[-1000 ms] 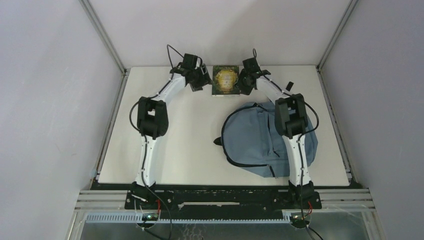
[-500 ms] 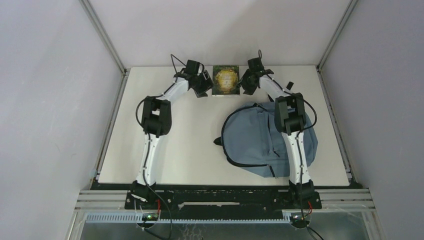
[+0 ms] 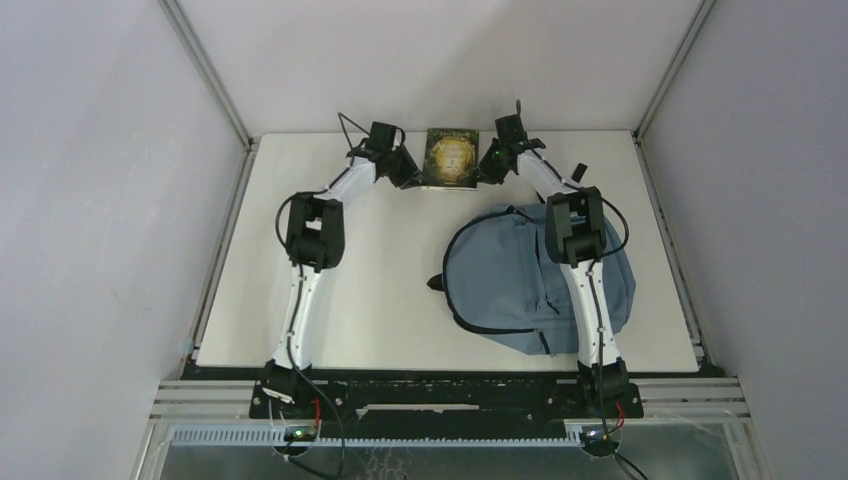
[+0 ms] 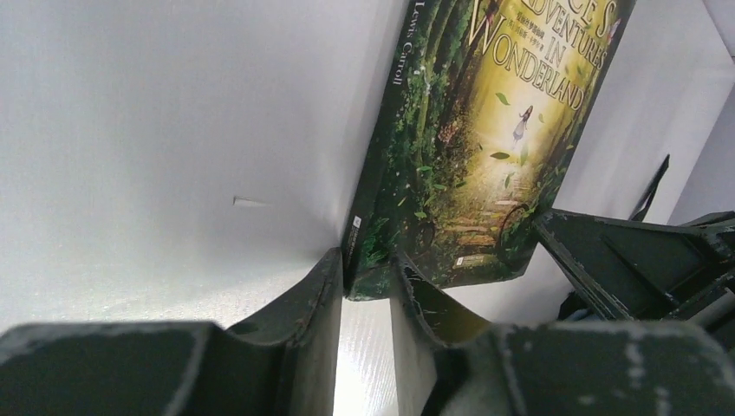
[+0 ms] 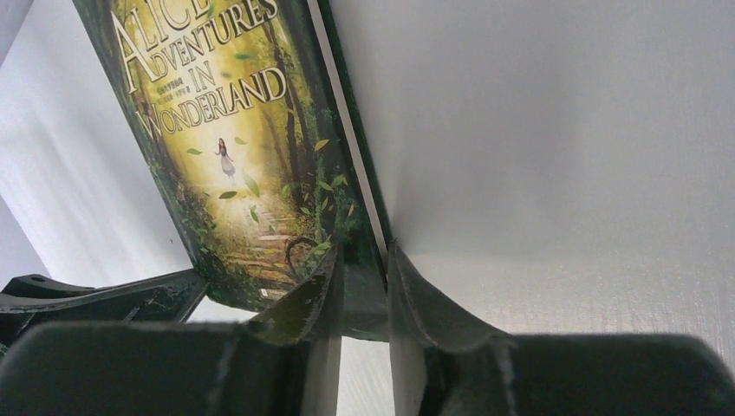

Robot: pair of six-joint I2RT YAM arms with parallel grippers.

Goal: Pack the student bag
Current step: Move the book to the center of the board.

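Note:
The book (image 3: pixel 452 158), a green and yellow "Alice's Adventures in Wonderland", lies at the far middle of the table. My left gripper (image 3: pixel 408 172) is at its left side, fingers closed on the spine corner (image 4: pixel 368 269). My right gripper (image 3: pixel 487 168) is at its right side, fingers closed on the page-edge corner (image 5: pixel 362 260). The cover shows in the left wrist view (image 4: pixel 468 156) and the right wrist view (image 5: pixel 234 147). The blue-grey student bag (image 3: pixel 510 275) lies flat on the right half of the table, near the book, partly under my right arm.
The white table (image 3: pixel 350 280) is walled by grey panels at the back and both sides. The book sits close to the back wall. The right gripper's finger (image 4: pixel 624 260) shows in the left wrist view, just beyond the book.
Both grippers have moved down at the book's two sides and now straddle its near corners. The book and bag have not moved.

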